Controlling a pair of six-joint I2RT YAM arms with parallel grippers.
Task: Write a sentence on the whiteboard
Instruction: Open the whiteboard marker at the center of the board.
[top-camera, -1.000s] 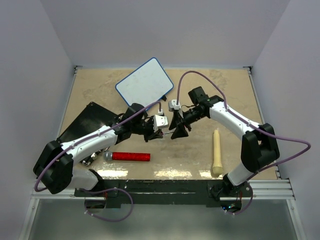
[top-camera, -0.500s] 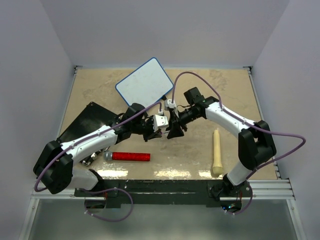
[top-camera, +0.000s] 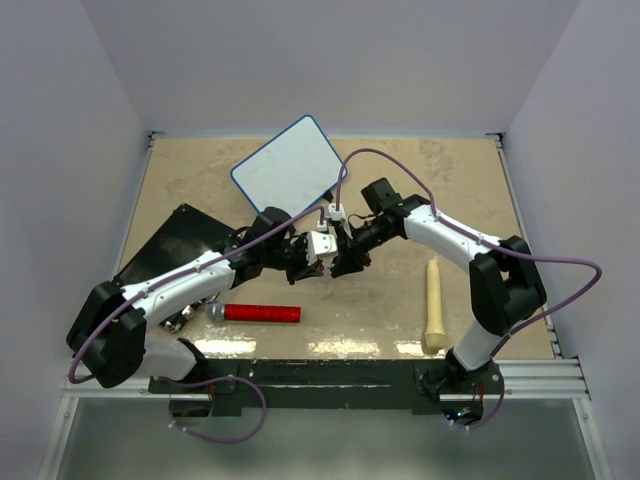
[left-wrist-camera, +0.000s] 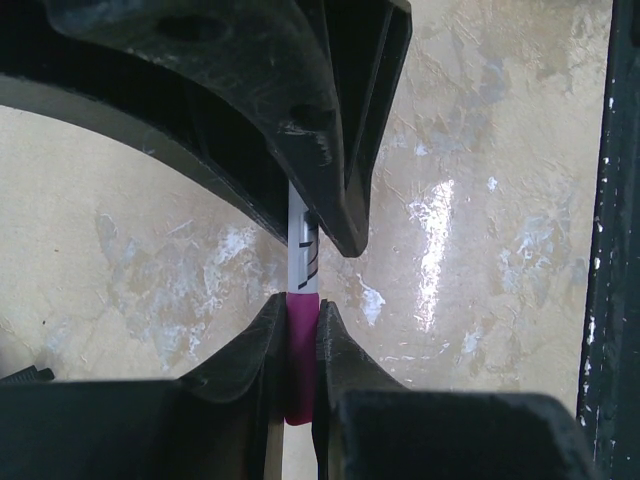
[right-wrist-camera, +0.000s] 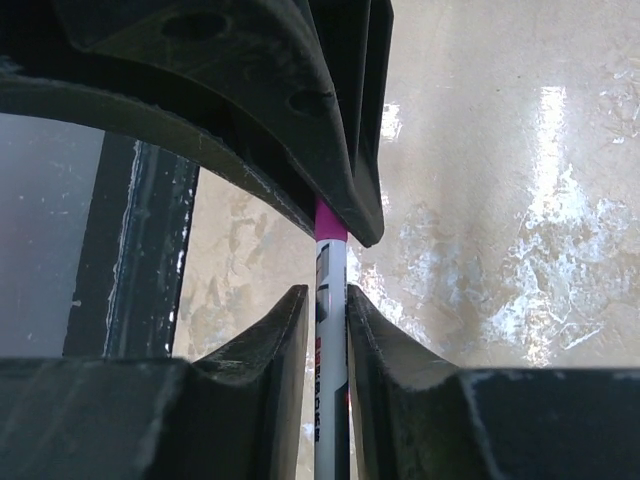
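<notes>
The whiteboard (top-camera: 288, 165) lies tilted at the back of the table, its face blank; no sentence shows on it. My two grippers meet at the table's middle around one marker. My left gripper (top-camera: 320, 262) (left-wrist-camera: 298, 330) is shut on the marker's pink cap (left-wrist-camera: 300, 370). My right gripper (top-camera: 340, 260) (right-wrist-camera: 328, 310) is closing around the marker's white barrel (right-wrist-camera: 331, 340), facing the left one. The pink cap (right-wrist-camera: 331, 225) shows between the left fingers in the right wrist view. The marker is held above the beige tabletop.
A black flat slab (top-camera: 170, 240) lies at the left under the left arm. A red cylinder with a grey end (top-camera: 260, 313) lies near the front. A cream stick (top-camera: 434, 305) lies at the right front. Grey walls surround the table.
My right gripper has moved left toward the left gripper and is closing in around the marker's barrel. The left arm has stayed put with the cap in its jaws.
</notes>
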